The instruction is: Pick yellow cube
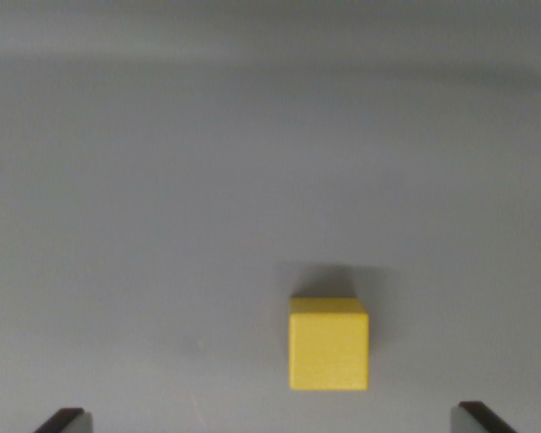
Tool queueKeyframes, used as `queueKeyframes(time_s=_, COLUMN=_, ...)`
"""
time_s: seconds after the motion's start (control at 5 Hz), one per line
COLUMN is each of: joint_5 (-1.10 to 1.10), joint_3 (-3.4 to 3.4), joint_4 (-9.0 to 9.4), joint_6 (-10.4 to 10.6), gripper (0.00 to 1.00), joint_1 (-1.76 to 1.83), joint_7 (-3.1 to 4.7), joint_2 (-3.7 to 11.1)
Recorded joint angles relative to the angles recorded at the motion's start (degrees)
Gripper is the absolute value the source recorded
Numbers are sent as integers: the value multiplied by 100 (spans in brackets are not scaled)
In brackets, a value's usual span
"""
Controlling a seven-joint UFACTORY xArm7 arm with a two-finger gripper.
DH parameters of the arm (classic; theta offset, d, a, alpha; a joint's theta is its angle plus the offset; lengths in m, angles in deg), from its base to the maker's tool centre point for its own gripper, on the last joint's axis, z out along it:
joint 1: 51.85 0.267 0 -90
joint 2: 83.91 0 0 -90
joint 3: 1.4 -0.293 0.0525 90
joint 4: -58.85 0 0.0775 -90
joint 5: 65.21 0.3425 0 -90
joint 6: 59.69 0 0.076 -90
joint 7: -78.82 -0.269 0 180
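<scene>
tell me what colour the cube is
The cube is plain yellow with no pattern, seen clearly in the wrist view against the grey surface.

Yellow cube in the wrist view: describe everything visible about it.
The small, matte yellow cube sits flat and upright on the plain grey surface, one face square to the camera and its top just visible. It casts a soft shadow behind. Nothing touches it; it lies ahead of the two dark fingertips, slightly toward the wrist view's right.

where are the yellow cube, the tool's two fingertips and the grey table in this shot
yellow cube (pixel 328 350): wrist view, on its front face.
fingertips (pixel 65 421): wrist view, on the dark tip at the bottom left; the other is at the bottom right.
table (pixel 162 180): wrist view, on bare grey surface.
</scene>
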Motion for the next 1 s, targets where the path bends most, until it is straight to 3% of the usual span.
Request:
queueKeyframes(time_s=0.2, joint_5=0, joint_3=0, joint_4=0, joint_6=0, gripper=0, joint_1=0, joint_7=0, joint_2=0)
queueKeyframes(time_s=0.4, joint_5=34, joint_3=14, joint_4=177, joint_6=268, gripper=0, joint_1=-31, joint_7=93, joint_2=101)
queueKeyframes(time_s=0.6, joint_5=34, joint_3=14, joint_4=177, joint_6=268, gripper=0, joint_1=-31, joint_7=93, joint_2=101)
queueKeyframes(time_s=0.8, joint_5=68, joint_3=29, joint_4=357, joint_6=539, gripper=0, joint_1=-63, joint_7=188, joint_2=202)
queueKeyframes(time_s=1.0, joint_5=68, joint_3=29, joint_4=357, joint_6=539, gripper=0, joint_1=-63, joint_7=188, joint_2=202)
